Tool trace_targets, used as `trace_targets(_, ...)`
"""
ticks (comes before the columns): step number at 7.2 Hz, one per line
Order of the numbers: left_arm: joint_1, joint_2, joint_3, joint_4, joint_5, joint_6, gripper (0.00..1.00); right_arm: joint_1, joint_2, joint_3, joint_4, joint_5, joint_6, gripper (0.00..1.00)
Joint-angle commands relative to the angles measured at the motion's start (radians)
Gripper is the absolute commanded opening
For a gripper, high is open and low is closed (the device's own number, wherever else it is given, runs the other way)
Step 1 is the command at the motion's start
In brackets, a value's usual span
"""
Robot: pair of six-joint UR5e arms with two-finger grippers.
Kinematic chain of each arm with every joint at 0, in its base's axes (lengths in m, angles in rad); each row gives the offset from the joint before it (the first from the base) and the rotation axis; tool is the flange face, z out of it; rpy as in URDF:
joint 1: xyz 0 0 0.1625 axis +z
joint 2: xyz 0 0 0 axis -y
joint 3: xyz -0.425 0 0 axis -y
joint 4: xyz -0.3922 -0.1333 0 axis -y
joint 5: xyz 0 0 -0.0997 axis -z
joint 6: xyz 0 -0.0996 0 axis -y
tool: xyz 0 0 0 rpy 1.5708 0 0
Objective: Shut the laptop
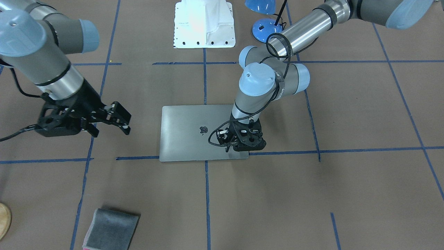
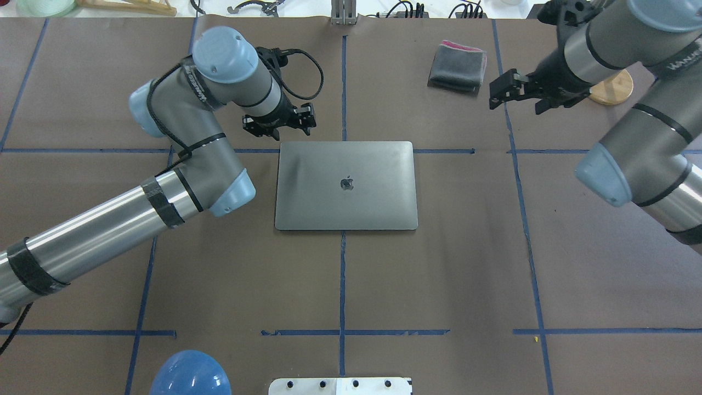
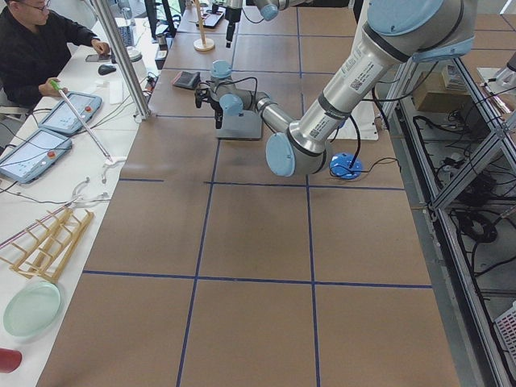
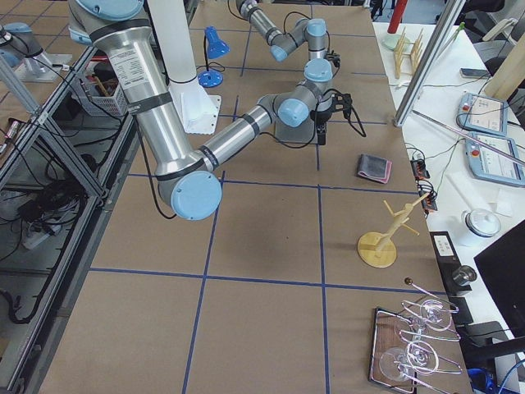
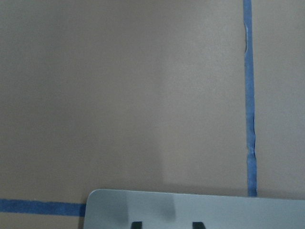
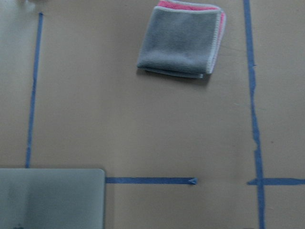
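Laptop (image 2: 356, 203) lies flat on the table (image 2: 439, 274), lid fully down and logo up, so the closing is judged done. Left gripper (image 2: 281, 125) hangs over the laptop's far-left corner, fingers spread and holding nothing. Right gripper (image 2: 502, 90) is well off the laptop's far-right side, likewise spread and empty. Recommended: raise the left gripper straight up, no dragging across the lid, and check the lid edge sits flush.
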Motion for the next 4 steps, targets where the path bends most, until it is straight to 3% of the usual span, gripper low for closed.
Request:
trace_targets(1, -0.097, 0.094, -0.072, 0.005, -0.107, 0.051, 1.0, 0.064, -0.204, 0.075, -0.025, 0.002, -0.242, 0.99)
trace_targets(4, -0.293, 0.29, -0.23, 0.078, -0.242, 0.319, 1.0, 0.234, -0.427, 0.08, -0.012, 0.006, -0.497, 0.99)
